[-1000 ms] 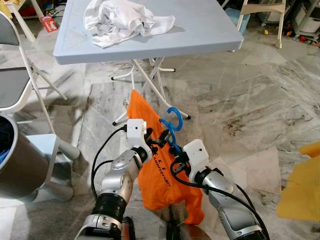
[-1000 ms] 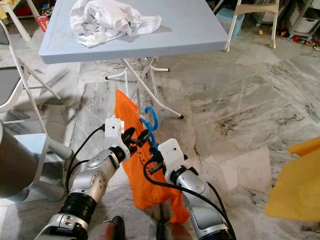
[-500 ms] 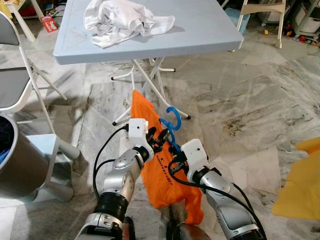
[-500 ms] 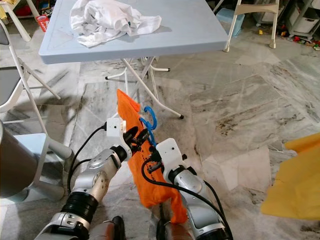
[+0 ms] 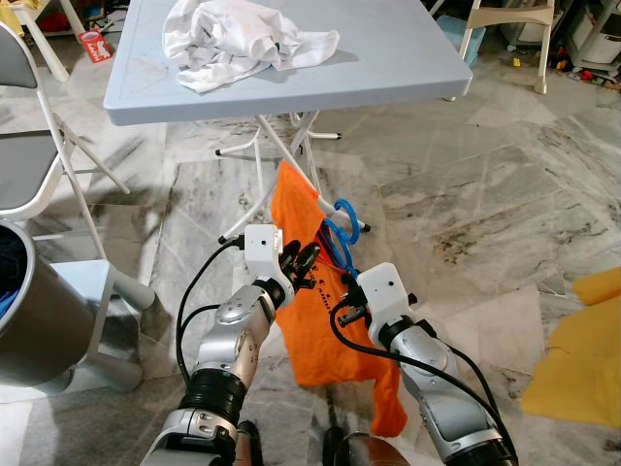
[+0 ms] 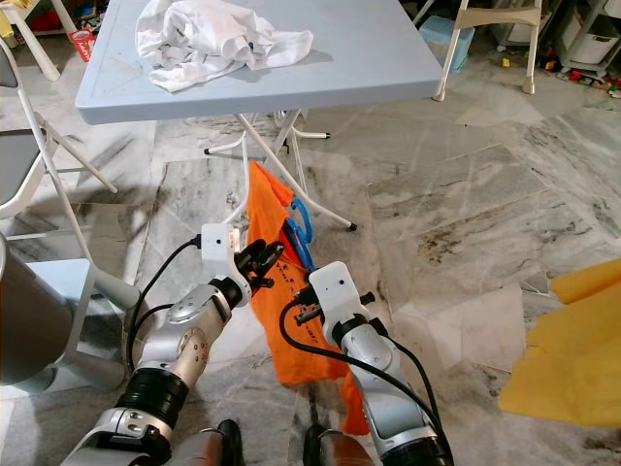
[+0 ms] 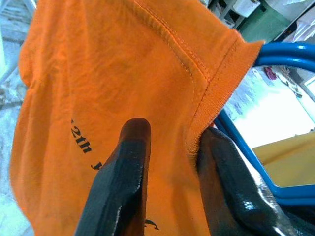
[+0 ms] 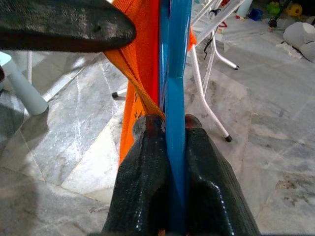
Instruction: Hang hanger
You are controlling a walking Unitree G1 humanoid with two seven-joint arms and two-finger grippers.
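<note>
At lower centre the right tool (image 8: 170, 142) clamps the blue hanger (image 5: 342, 228), the left tool (image 7: 170, 162) is open at the orange shirt (image 5: 309, 291)'s collar; next, work the shirt onto the hanger.

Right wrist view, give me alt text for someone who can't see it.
The right gripper is shut on a blue hanger, with an orange shirt draped beside it. Behind are a marble floor and white table legs.
</note>
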